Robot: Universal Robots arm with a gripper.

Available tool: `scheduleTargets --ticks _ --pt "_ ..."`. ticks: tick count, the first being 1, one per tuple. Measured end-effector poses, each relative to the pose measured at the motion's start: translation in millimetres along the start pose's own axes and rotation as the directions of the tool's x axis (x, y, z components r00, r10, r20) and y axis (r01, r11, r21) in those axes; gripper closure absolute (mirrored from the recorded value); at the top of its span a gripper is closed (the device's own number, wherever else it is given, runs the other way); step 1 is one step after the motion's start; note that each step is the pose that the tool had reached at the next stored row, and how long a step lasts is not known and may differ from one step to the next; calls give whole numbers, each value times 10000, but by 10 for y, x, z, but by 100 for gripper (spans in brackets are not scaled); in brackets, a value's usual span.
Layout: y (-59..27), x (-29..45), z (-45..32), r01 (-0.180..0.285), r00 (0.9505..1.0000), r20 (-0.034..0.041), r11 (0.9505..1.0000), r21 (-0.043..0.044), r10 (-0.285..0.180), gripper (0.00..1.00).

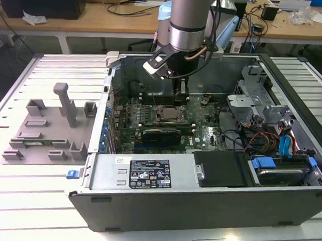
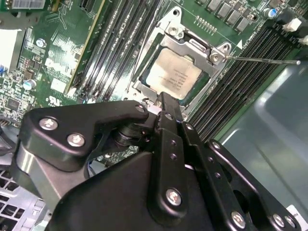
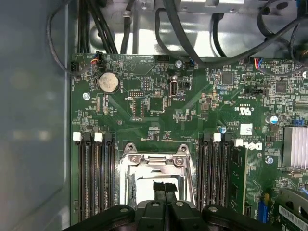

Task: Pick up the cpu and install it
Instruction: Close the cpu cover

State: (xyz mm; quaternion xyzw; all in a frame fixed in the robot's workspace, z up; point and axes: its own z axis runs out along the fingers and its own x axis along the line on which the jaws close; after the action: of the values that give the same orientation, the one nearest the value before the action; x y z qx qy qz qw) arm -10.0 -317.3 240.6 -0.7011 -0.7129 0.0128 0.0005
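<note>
Silver metal is showing where the cpu (image 2: 174,77) is sitting flat inside the socket frame (image 2: 192,41) on the green motherboard (image 3: 144,120). I am hovering my gripper (image 2: 164,98) just over its edge, fingers pressed together, gripping nothing.

Slatted metal table (image 1: 18,199); cluttered wooden desk (image 1: 90,21) behind.

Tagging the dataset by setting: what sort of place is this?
Probably a robotics lab bench set up for PC assembly: an open computer case lies on a slatted metal table, a grey parts fixture sits beside it, and cluttered wooden desks with cables stand behind.
</note>
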Motion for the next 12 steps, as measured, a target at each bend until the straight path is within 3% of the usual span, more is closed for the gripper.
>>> scheduleTargets --ticks 5,10,12 --pt "-1 0 0 862 9963 17 9963 -14 -862 89" --pt "-1 0 0 1962 9806 42 9806 -30 -1962 89" --pt "0 0 0 2430 9700 54 9700 -36 -2429 89"
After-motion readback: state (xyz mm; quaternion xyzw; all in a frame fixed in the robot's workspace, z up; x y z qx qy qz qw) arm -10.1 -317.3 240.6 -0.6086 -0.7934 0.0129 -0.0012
